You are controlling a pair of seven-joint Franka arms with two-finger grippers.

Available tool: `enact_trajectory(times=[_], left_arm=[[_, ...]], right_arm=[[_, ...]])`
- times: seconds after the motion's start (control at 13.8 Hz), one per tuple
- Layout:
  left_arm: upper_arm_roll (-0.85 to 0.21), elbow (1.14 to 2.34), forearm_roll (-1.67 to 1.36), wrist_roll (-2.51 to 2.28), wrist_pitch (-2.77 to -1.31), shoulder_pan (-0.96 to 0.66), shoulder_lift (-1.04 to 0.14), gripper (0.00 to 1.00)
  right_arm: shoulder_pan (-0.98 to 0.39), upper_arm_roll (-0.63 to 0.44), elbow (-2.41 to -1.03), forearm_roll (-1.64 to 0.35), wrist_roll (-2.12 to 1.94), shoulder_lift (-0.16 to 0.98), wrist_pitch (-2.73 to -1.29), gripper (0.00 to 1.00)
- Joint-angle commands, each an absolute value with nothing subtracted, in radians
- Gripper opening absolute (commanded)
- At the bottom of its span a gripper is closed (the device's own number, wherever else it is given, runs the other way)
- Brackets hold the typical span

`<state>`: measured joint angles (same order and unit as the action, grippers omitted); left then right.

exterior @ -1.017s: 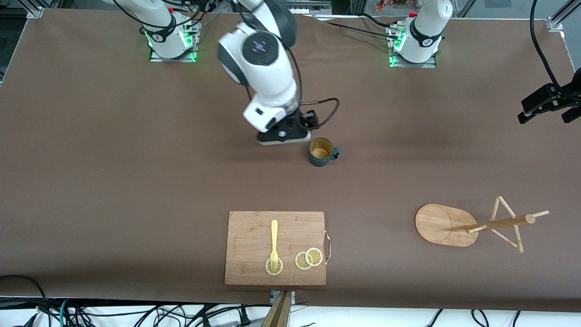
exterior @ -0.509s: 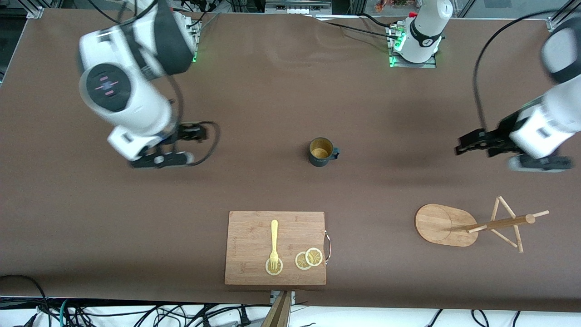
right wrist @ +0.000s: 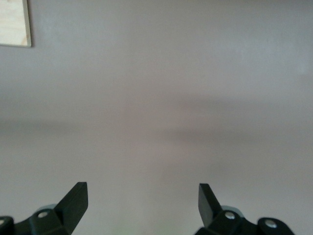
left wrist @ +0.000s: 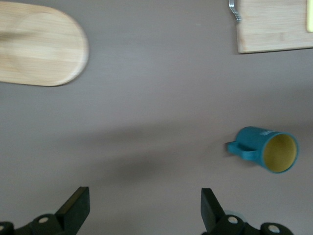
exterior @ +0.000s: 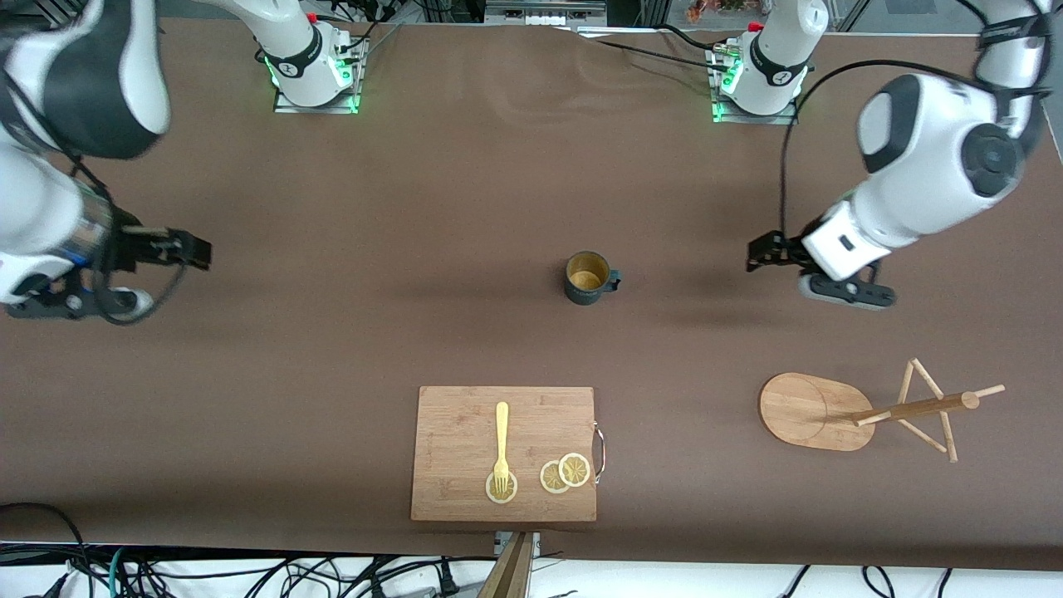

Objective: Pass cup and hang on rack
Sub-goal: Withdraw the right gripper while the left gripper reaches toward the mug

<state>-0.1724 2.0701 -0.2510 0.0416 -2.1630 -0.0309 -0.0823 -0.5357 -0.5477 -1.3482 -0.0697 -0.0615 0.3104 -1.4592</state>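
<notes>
The dark teal cup point(exterior: 588, 278) stands upright on the brown table near its middle, its handle toward the left arm's end. It also shows in the left wrist view point(left wrist: 266, 149). The bamboo rack point(exterior: 864, 411) stands at the left arm's end, nearer the front camera than the cup; its oval base shows in the left wrist view point(left wrist: 39, 49). My left gripper point(exterior: 843, 292) is open and empty point(left wrist: 145, 205) over bare table between the cup and the table's end. My right gripper point(exterior: 164, 260) is open and empty point(right wrist: 143, 200) over bare table at the right arm's end.
A rectangular wooden cutting board point(exterior: 504, 453) with a yellow fork point(exterior: 501, 444) and lemon slices point(exterior: 565, 472) lies near the front edge, nearer the camera than the cup. Its corner shows in both wrist views point(left wrist: 274, 24) point(right wrist: 14, 22).
My right gripper has swung away from beside the cup to the right arm's end of the table. My left arm has come in from the table's end toward the cup. The cup has not moved.
</notes>
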Motion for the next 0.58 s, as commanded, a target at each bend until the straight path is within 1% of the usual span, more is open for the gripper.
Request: enact_trajectory(times=[0.0, 0.15, 0.29, 0.36, 0.44, 0.51], left_arm=[[-0.265, 2.285, -0.321, 0.092, -2.350, -0.017, 0.015, 1.00], [-0.326, 2.287, -0.339, 0.190, -2.381, 0.011, 0.012, 1.00], [-0.353, 2.295, -0.432, 0.372, -2.420, 0.040, -0.021, 1.00], [-0.353, 2.296, -0.490, 0.484, -2.431, 0.054, -0.041, 1.00], [-0.351, 2.296, -0.549, 0.585, -2.433, 0.064, -0.058, 1.00], [-0.351, 2.299, -0.593, 0.669, -2.433, 0.077, -0.072, 1.00]], right_arm=[[-0.551, -0.593, -1.417, -0.087, -0.078, 0.227, -1.420, 1.00], [-0.548, -0.604, -1.565, -0.095, -0.128, 0.169, -1.558, 1.00], [-0.546, -0.594, -1.627, -0.089, -0.149, 0.121, -1.603, 1.00], [-0.520, -0.562, -1.650, -0.080, -0.149, 0.097, -1.623, 1.00], [-0.429, -0.461, -1.675, -0.068, -0.147, 0.074, -1.641, 1.00], [-0.305, -0.325, -1.689, -0.034, -0.132, 0.051, -1.640, 1.00]])
